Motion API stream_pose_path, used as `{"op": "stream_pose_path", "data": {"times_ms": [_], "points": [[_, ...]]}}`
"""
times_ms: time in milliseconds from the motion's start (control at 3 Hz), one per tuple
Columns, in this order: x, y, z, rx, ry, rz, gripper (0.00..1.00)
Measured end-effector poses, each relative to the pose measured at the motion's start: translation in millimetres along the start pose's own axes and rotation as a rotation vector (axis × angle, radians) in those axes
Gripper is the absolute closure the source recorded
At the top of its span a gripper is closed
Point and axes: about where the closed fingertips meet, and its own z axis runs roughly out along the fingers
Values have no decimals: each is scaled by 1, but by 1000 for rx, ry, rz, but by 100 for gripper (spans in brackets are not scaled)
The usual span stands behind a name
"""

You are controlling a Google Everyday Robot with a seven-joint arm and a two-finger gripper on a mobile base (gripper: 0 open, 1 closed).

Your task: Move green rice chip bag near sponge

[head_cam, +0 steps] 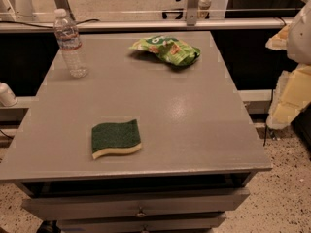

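The green rice chip bag (167,50) lies crinkled near the far edge of the grey table (194,125), right of centre. The sponge (116,138), dark green on top over pale yellow foam, lies flat near the front edge, left of centre. The two are far apart, with bare tabletop between them. My gripper (287,98) shows as a pale white and yellow shape at the right edge of the view. It is beyond the table's right side, off the tabletop, touching neither object and holding nothing that I can see.
A clear plastic water bottle (70,45) stands upright at the far left corner of the table. A railing (146,25) runs behind the table. Drawers (141,205) sit below the front edge. A white object (6,95) sits left of the table.
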Motion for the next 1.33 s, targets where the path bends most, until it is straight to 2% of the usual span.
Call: {"op": "stream_pose_path", "data": {"times_ms": [333, 667, 1000, 1333], "points": [[0, 0, 0, 0, 0, 0, 0], [-6, -4, 6, 13, -73, 35, 0], [-20, -23, 27, 36, -177, 80, 0], [-39, -59, 53, 64, -284, 130, 0]]}}
